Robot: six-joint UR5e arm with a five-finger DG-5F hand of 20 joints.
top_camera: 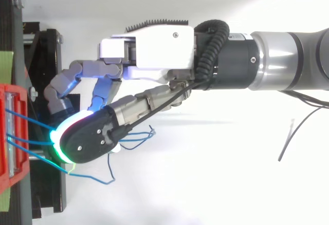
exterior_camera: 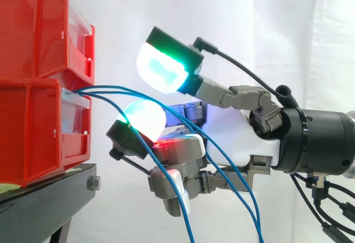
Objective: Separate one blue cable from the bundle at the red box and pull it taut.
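Several thin blue cables (exterior_camera: 119,89) leave the front of the lower red box (exterior_camera: 33,137) and droop down to the right. From the right, my hand (exterior_camera: 233,137) reaches in close to the box front. Its green-glowing pad (exterior_camera: 163,65) is raised above the cables, while a white-cyan pad (exterior_camera: 145,116) sits under the upper strand, with a clear gap between the two pads. The cables run through that gap and past the lower curled fingers, unpinched. From above, the hand (top_camera: 154,50) covers the cables (top_camera: 31,142) just off the red box (top_camera: 18,94). Loose blue ends (top_camera: 139,138) trail beneath it.
A second red bin (exterior_camera: 33,26) is stacked on the lower one. Both stand on a black stand (exterior_camera: 50,198) at the left. A white curtain hangs behind the work.
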